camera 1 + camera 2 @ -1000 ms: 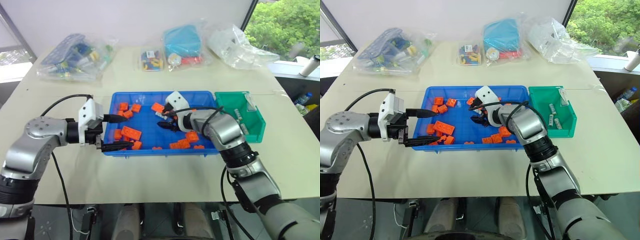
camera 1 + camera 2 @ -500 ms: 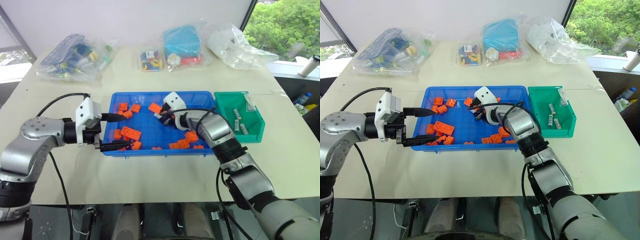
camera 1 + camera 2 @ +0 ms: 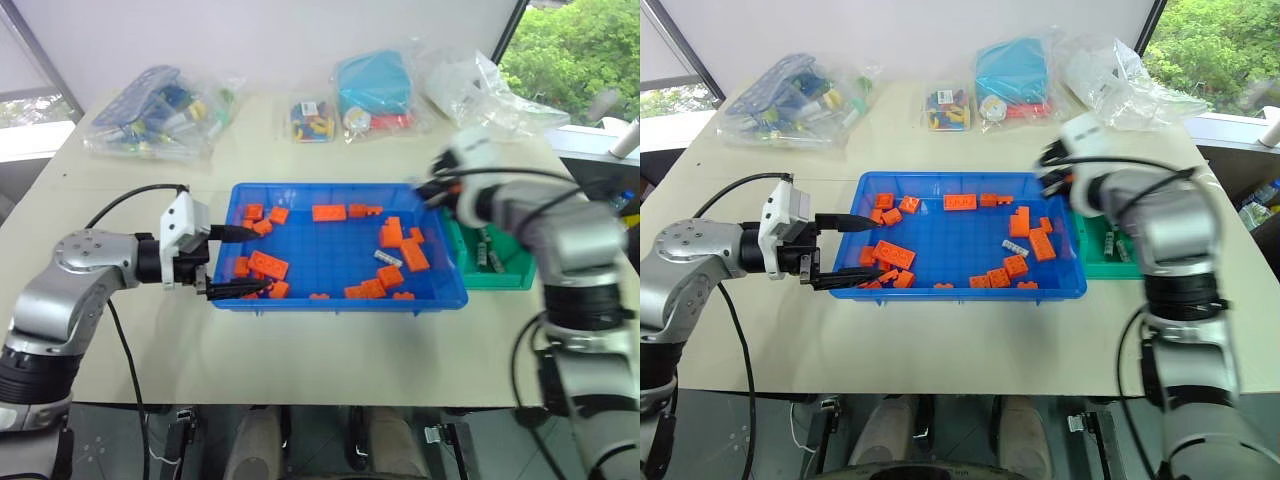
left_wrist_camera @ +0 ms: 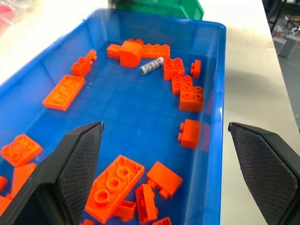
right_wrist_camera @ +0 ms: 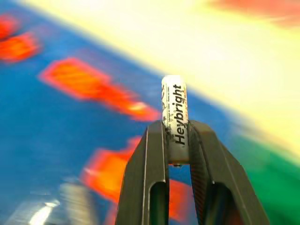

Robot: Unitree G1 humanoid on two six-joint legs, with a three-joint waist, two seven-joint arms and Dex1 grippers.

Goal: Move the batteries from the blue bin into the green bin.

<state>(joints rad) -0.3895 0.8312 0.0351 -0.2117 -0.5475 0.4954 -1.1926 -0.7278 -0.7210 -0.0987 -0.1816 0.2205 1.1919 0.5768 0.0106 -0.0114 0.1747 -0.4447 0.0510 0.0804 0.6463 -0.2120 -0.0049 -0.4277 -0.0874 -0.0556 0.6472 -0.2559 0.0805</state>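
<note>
My left claw (image 3: 238,262) is hanging open over the left end of the blue bin (image 3: 330,301), steadying nothing. Inside the blue bin, one battery (image 3: 388,258) is lying among the orange bricks (image 3: 262,265), right of centre. My right claw (image 3: 432,190) is pinching a battery (image 5: 174,116) upright, above the blue bin's right rim beside the green bin (image 3: 510,278). I'm keeping it clamped until it's over green. A second ago this claw was down in the blue bin; now it's swinging right.
</note>
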